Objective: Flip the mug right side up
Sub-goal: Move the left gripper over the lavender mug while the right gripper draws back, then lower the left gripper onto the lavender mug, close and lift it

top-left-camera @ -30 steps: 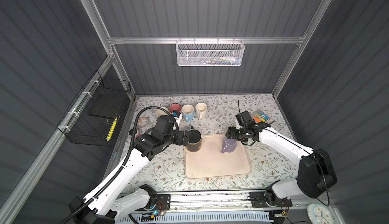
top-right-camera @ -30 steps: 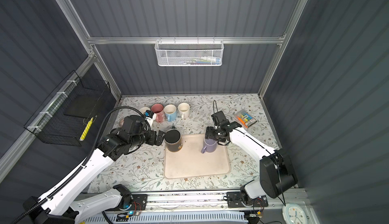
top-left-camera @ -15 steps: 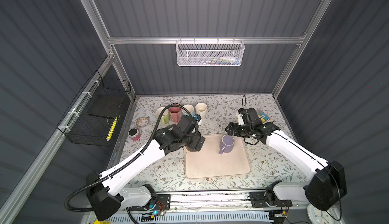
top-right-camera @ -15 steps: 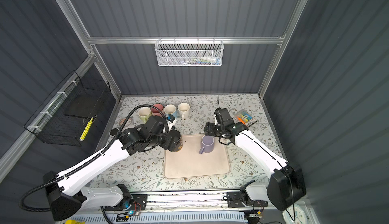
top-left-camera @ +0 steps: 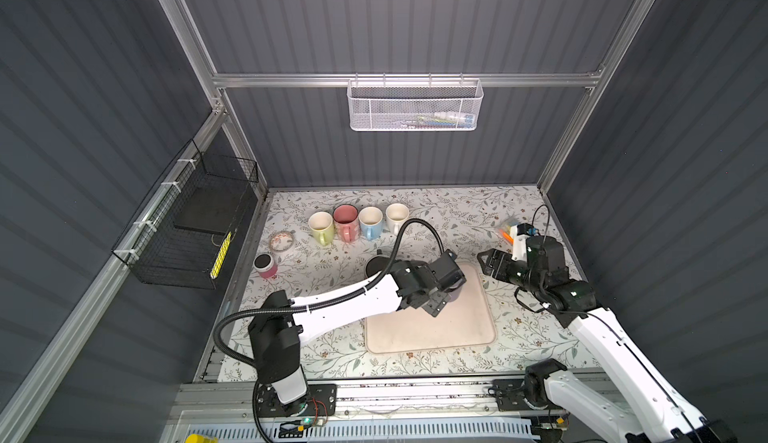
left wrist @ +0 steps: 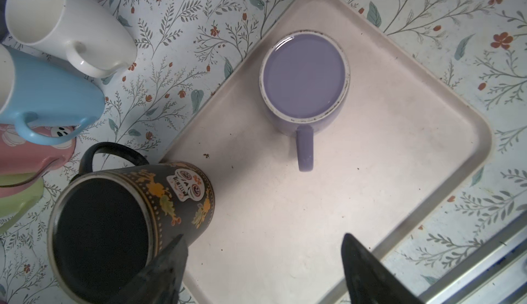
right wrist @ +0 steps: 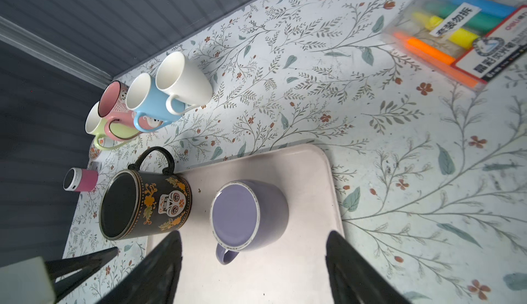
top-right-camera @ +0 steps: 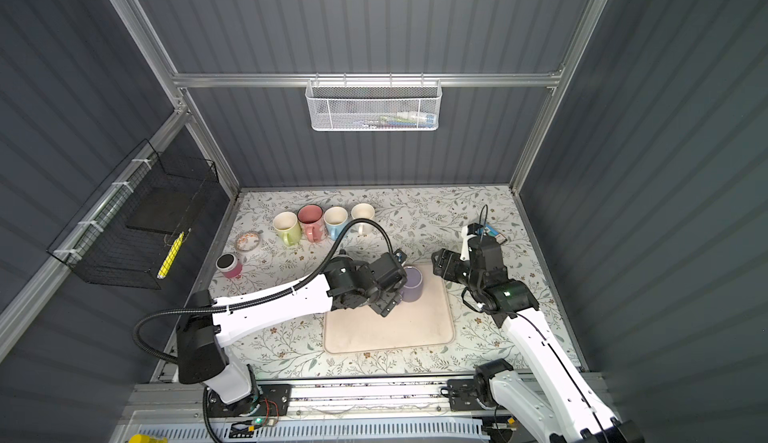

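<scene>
Purple mug (left wrist: 303,74) stands on tray (left wrist: 285,231) - left gripper (left wrist: 263,239) close by, jaws apart, empty - right gripper (right wrist: 253,234) likewise.

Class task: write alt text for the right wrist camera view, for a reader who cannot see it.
A purple mug stands base up on a pale tray, just ahead of the open, empty right claw. A black skull-patterned mug stands beside it at the tray's edge; four more mugs cluster further back and a highlighter pack lies on the floral table.
</scene>
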{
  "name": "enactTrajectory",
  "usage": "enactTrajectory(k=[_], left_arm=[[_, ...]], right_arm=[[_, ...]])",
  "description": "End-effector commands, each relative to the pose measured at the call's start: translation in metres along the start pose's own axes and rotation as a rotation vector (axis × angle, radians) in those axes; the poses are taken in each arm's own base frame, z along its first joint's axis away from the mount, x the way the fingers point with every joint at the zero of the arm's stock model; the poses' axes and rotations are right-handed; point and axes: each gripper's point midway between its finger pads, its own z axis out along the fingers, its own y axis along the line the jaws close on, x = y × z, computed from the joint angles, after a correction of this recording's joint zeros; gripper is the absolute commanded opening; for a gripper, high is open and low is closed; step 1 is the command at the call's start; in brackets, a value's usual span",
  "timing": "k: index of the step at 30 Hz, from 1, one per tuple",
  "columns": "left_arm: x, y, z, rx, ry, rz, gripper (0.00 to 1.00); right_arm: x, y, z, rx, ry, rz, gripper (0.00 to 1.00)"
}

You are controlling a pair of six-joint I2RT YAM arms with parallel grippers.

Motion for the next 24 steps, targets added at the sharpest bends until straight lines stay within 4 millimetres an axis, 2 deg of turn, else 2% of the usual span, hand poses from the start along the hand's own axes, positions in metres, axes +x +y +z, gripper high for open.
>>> enactTrajectory(k=[1, 6, 17, 20, 24], left_arm=[[-0.004, -0.002, 0.007, -0.033, 0.024, -0.006, 0.82], [-0.008, -0.013, 0.025, -0.022, 0.054, -0.007, 0.75], [-0.014, -0.035, 0.057, 0.013, 0.11, -0.01, 0.68], [-0.011, -0.038, 0.066, 0.009, 0.136, -0.011, 0.62], [-0.007, -0.039, 0.075, 0.007, 0.162, -0.022, 0.6]], right_arm=[[0.013, -0.015, 0.005, 0.009, 0.028, 0.056, 0.79], [0.025, -0.029, 0.01, 0.003, 0.04, 0.103, 0.78], [0.042, -0.043, 0.016, -0.003, 0.057, 0.128, 0.78], [0.04, -0.043, 0.017, -0.018, 0.034, 0.125, 0.78], [0.039, -0.043, 0.016, -0.029, 0.027, 0.126, 0.78]])
